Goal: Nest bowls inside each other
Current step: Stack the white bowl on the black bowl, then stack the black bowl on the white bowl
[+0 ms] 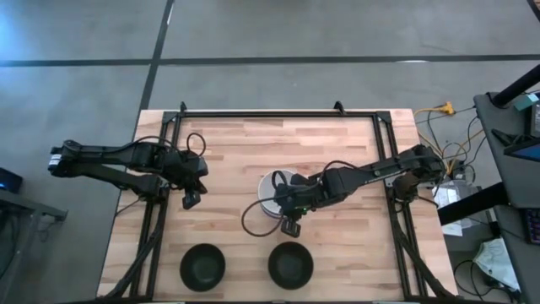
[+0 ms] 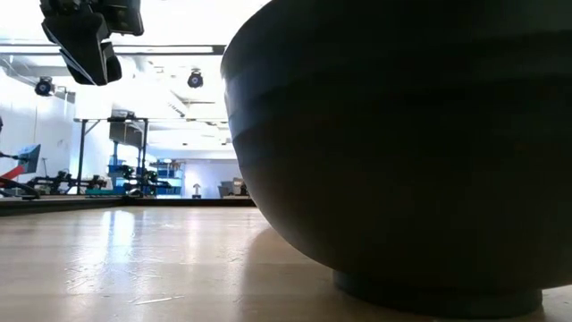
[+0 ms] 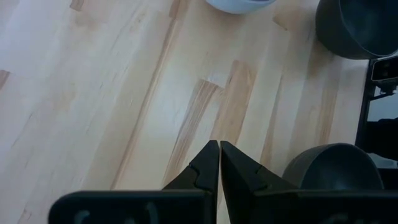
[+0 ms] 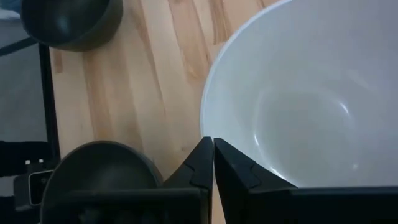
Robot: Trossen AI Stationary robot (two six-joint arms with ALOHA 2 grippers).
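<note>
A white bowl (image 1: 272, 192) stands on its base near the table's middle; in the right wrist view the white bowl (image 4: 298, 106) shows its hollow inside. Two black bowls (image 1: 202, 264) (image 1: 290, 264) rest upright by the near edge; one black bowl (image 2: 402, 152) fills the low view. My right gripper (image 4: 212, 144) is shut, its tips in line with the white bowl's rim on the near side. In the high view the right gripper (image 1: 291, 225) sits between the white bowl and the right black bowl. My left gripper (image 3: 219, 144) is shut and hovers over bare wood at the table's left (image 1: 192, 199). My right gripper has its shut fingertips (image 4: 219, 152) in line with the outer edge of the white bowl's rim (image 4: 208, 124), coming from the near side and above. I cannot tell whether they touch the rim. The bowl stands on the table.
Black frame rails (image 1: 278, 114) run along the table's far edge and sides. A loose black cable (image 1: 251, 221) loops beside the white bowl. Bare wood lies across the far half (image 1: 278, 143). Desks and cables stand beyond the right edge.
</note>
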